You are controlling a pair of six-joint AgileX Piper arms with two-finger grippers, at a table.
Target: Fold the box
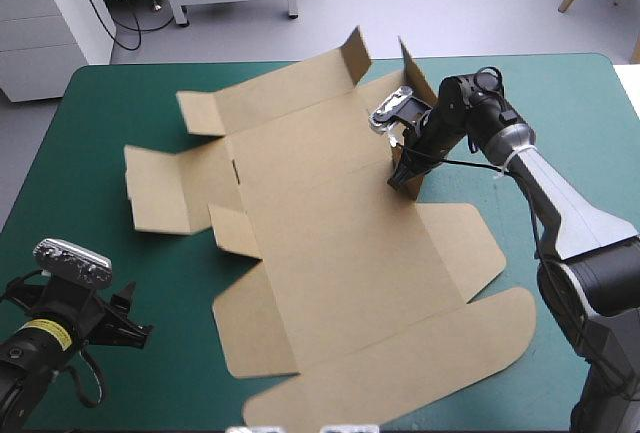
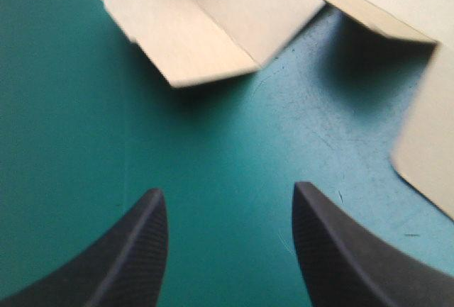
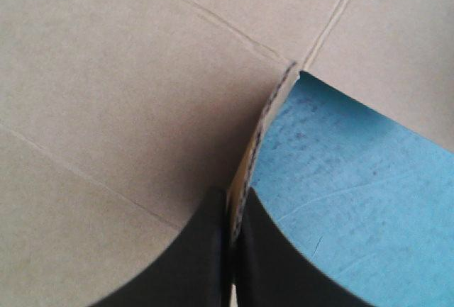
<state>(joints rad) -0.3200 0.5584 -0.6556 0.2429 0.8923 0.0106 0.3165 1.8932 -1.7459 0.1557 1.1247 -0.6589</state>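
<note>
1. The box [image 1: 330,253] lies on the teal-green cover [image 1: 560,103] of the desk as a cut brown sheet. It is mostly flat and spreads over the middle of the desk, from near the far edge down toward the near edge.
2. My right gripper [image 1: 404,171] is all but closed on a side flap [image 1: 417,83] at the box's far right. That flap stands upright from the sheet, with its edge pinched between my two black fingers.
3. In my right wrist view, the board's edge rises from my right gripper [image 3: 233,201]. The creased brown panel of the box [image 3: 128,94] lies on one side of it and bare cover on the other.
4. A small flap [image 1: 356,53] at the box's far edge is tilted up.
5. My left gripper [image 1: 130,328] is over the desk's near left corner, apart from the box. Its fingers are spread wide and hold nothing.
6. In my left wrist view, only cover shows between the fingers of my left gripper [image 2: 228,197]. The box [image 2: 213,30] lies ahead, its flaps not touching me.
</note>
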